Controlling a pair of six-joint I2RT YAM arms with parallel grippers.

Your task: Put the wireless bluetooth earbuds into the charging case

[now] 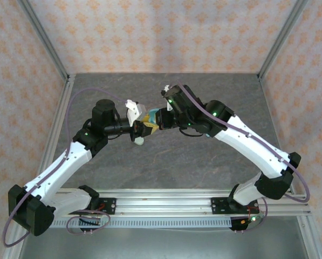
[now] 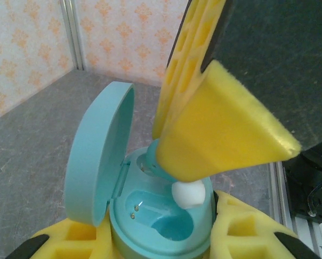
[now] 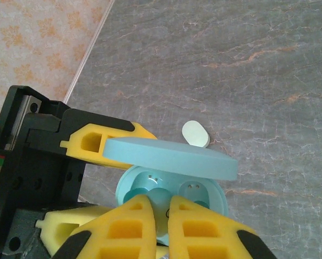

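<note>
clamping the open teal charging case (image 3: 204,194) by its base with the left gripper (image 2: 161,240), lid (image 2: 96,162) up. pressing the right gripper (image 3: 159,202) jaws together, tips down on a teal earbud (image 2: 151,154) in the case. spotting the earbud's white ear tip at a socket's edge, a pale mint-white oval object loose mid-tabletop (image 3: 231,65).

1. Charging case (image 2: 96,162): smooth teal plastic, with a matt lid and glossier inner wells
2. White ear tip: smooth plastic with a soft sheen
3. Right gripper (image 3: 162,200) fingers (image 2: 220,129): yellow, matt and finely grainy, like foam
4. Table (image 3: 231,65): grey, stone-veined, matt
5. Rail (image 1: 161,204): bare brushed metal
</note>
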